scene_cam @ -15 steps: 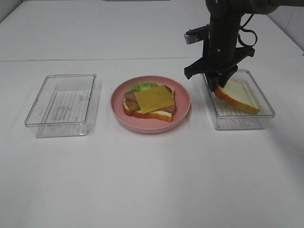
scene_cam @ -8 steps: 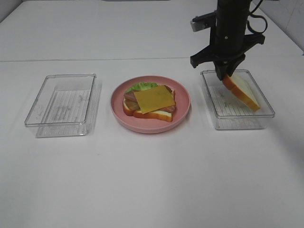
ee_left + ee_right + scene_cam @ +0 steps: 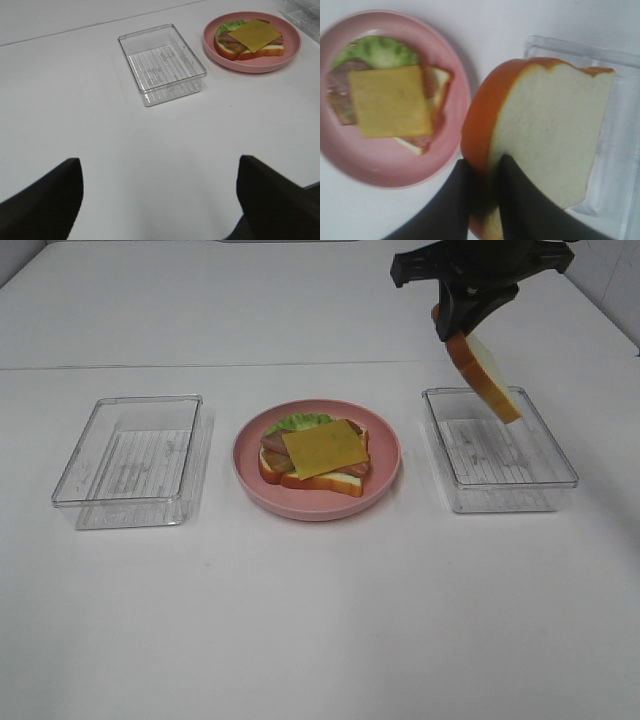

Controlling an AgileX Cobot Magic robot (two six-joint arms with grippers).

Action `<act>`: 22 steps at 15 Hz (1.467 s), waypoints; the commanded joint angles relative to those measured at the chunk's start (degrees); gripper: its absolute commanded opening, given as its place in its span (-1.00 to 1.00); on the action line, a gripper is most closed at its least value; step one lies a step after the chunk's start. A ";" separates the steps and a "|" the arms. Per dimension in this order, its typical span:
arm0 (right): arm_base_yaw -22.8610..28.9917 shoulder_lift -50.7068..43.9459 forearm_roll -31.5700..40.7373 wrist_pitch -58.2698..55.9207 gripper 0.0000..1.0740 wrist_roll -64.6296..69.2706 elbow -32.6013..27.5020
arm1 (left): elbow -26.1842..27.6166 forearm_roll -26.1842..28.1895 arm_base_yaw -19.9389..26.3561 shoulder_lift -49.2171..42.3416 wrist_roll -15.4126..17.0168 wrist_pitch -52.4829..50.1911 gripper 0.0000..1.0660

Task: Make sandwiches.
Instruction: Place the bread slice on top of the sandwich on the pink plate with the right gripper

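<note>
Left hand (image 3: 157, 200) nearest, fingers spread apart, holding nothing. On pink plate (image 3: 385, 475): open stack (image 3: 316, 455), cheese uppermost, lacking its lid. Farther back, right hand (image 3: 462, 322) clamped on top bread slice (image 3: 482, 375), lifted above right tray (image 3: 555, 480); slice hangs edge-up, long axis slanting downward. Capping remains.

The left gripper (image 3: 159, 192) hangs above bare white table (image 3: 75, 100) with its two dark fingers (image 3: 42, 200) spread wide and nothing between them. Ahead of it sits a clear plastic tray (image 3: 161, 64). Beyond that tray and off to one side, the pink plate (image 3: 252, 42) carries the open sandwich (image 3: 250, 39), yellow cheese uppermost.
</note>
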State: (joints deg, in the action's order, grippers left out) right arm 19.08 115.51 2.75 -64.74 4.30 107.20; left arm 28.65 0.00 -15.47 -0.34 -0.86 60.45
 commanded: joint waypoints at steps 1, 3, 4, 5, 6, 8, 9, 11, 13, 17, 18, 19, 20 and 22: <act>-0.40 -0.97 17.02 0.80 -1.00 -7.45 -0.17 | -0.11 0.00 0.11 -1.32 0.00 -0.57 0.50; -0.40 -0.23 31.05 2.35 -1.00 -13.18 -0.34 | -0.11 0.00 0.11 -1.32 0.00 -0.57 0.50; -0.40 0.11 34.84 3.67 -1.00 -14.73 -0.69 | -0.11 0.00 0.11 -1.32 0.00 -0.57 0.50; -0.46 0.34 38.04 5.73 -1.00 -15.76 -1.43 | -0.11 0.00 0.11 -1.32 0.00 -0.57 0.50; -0.46 0.34 39.02 6.65 -1.00 -15.99 -2.06 | -0.11 0.00 0.11 -1.32 0.00 -0.57 0.50; -0.52 0.34 44.46 9.80 -1.00 -18.79 -5.27 | -0.11 0.00 0.11 -1.32 0.00 -0.57 0.50; -0.52 0.34 48.07 11.00 -1.00 -20.63 -7.28 | -0.11 0.00 0.11 -1.32 0.00 -0.57 0.50; -2.29 0.34 58.61 11.63 -1.00 -26.41 -11.34 | -0.11 0.00 0.11 -1.32 0.00 -0.57 0.50; -6.13 0.34 74.43 8.71 -1.00 -35.35 -16.90 | -0.11 0.00 0.11 -1.32 0.00 -0.57 0.50; -7.10 0.34 93.62 6.13 -1.00 -48.99 -28.07 | -0.11 0.00 0.11 -1.32 0.00 -0.57 0.50; -7.10 0.34 97.52 6.19 -1.00 -51.17 -30.71 | -0.11 0.00 0.11 -1.32 0.00 -0.57 0.50; -7.10 0.34 100.61 6.19 -1.00 -53.34 -32.26 | -0.11 0.00 0.11 -1.32 0.00 -0.57 0.50; -7.10 0.40 100.61 7.05 -1.00 -53.57 -32.60 | -0.11 0.00 0.11 -1.32 0.00 -0.57 0.50; -7.10 1.26 100.61 7.79 -1.00 -53.51 -32.77 | -0.11 0.00 0.11 -1.32 0.00 -0.57 0.50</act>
State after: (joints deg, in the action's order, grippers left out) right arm 12.15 116.65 99.01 -56.67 -48.19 74.71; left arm 28.65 -0.34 -15.47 -0.34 -0.86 60.45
